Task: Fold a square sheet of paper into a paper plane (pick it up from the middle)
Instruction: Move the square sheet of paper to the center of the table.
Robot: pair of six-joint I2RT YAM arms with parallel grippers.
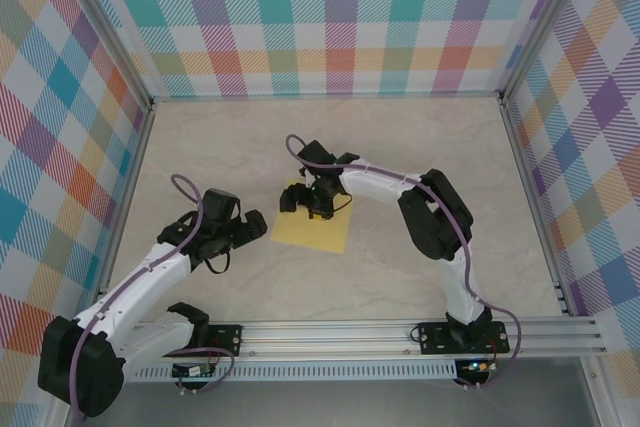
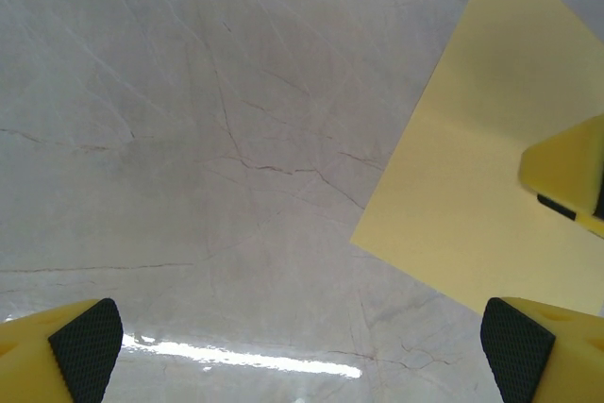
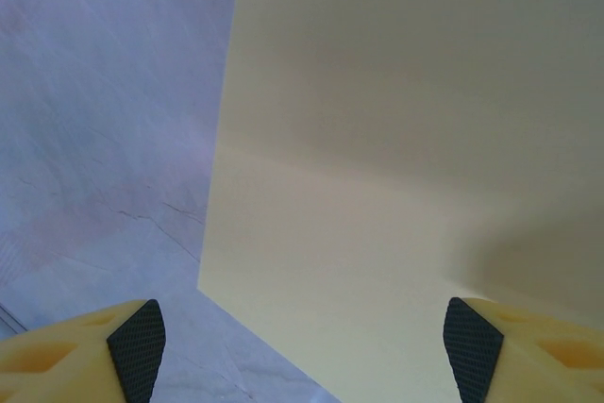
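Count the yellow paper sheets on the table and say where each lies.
1. The square sheet of paper lies flat near the middle of the table, beneath the right gripper, with the left gripper beside its left edge. A second sheet stacked underneath would be hidden.

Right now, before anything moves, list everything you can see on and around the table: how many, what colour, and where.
square sheet of paper: one, yellow, lying on the table near its middle.
table: one, pale marbled beige, floor of the enclosure.
checked walls: three, pastel plaid, on the left, far and right sides.
metal rail: one, silver, along the near edge under both arm bases.
cables: two, purple, one along each arm.
left gripper: one, yellow fingers with black pads, open, over the table just left of the sheet.
right gripper: one, same colours, open, above the sheet.
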